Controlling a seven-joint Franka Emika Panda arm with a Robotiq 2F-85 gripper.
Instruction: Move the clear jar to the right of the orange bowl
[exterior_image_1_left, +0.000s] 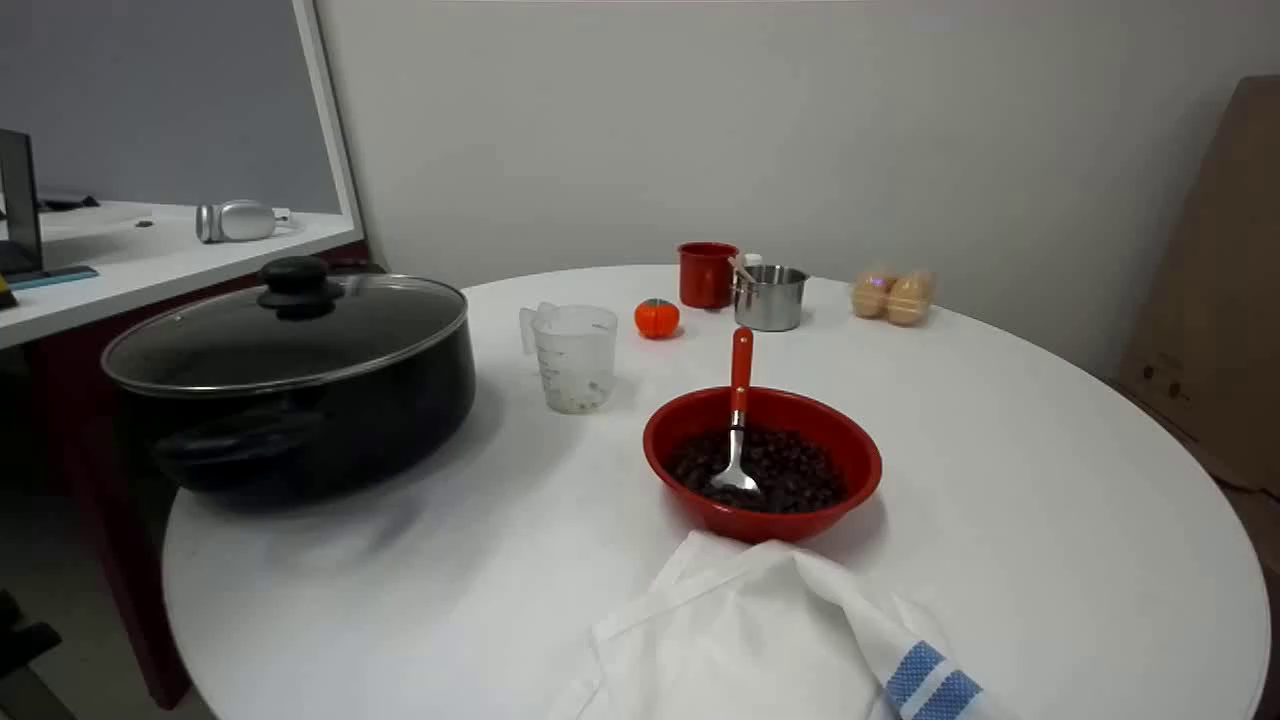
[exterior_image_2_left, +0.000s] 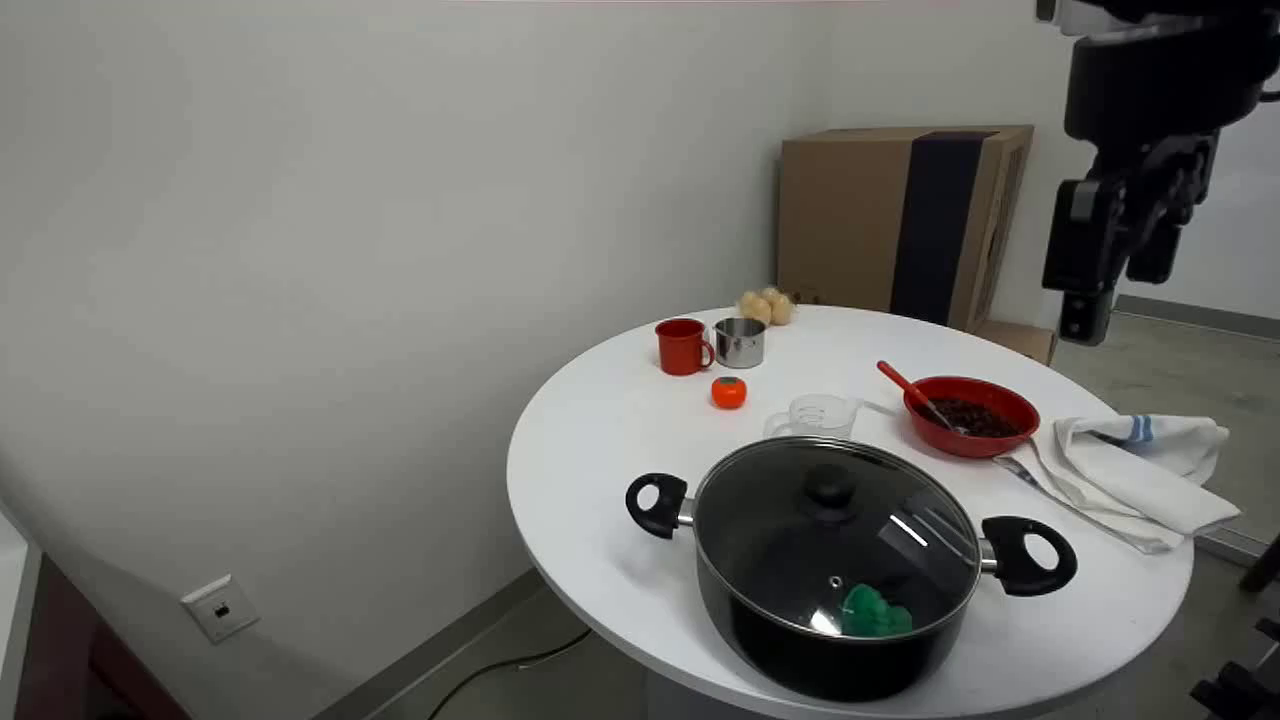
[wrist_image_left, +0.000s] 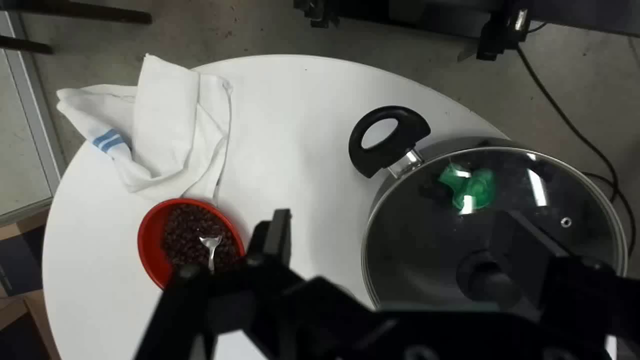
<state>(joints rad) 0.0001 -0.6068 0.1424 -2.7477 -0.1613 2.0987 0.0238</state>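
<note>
The clear jar (exterior_image_1_left: 577, 360) stands upright on the white table between the black pot and the orange bowl. It also shows behind the pot in an exterior view (exterior_image_2_left: 822, 415). In the wrist view it is hidden behind the gripper. The orange bowl (exterior_image_1_left: 690, 505) holds dark beans and a red-handled spoon; it shows in an exterior view (exterior_image_2_left: 1020, 410) and in the wrist view (wrist_image_left: 151, 250). My gripper (exterior_image_2_left: 1120, 300) is open and empty, high above the table. In the wrist view (wrist_image_left: 400, 227) its fingers are wide apart, above the pot and the table.
The black pot (exterior_image_1_left: 400, 400) with a glass lid stands beside the jar. A white towel (exterior_image_1_left: 740, 640) lies against the bowl. A tiny orange round object (exterior_image_1_left: 657, 318), a red cup (exterior_image_1_left: 706, 275), a metal cup (exterior_image_1_left: 772, 300) and bagged brown items (exterior_image_1_left: 905, 298) stand farther back.
</note>
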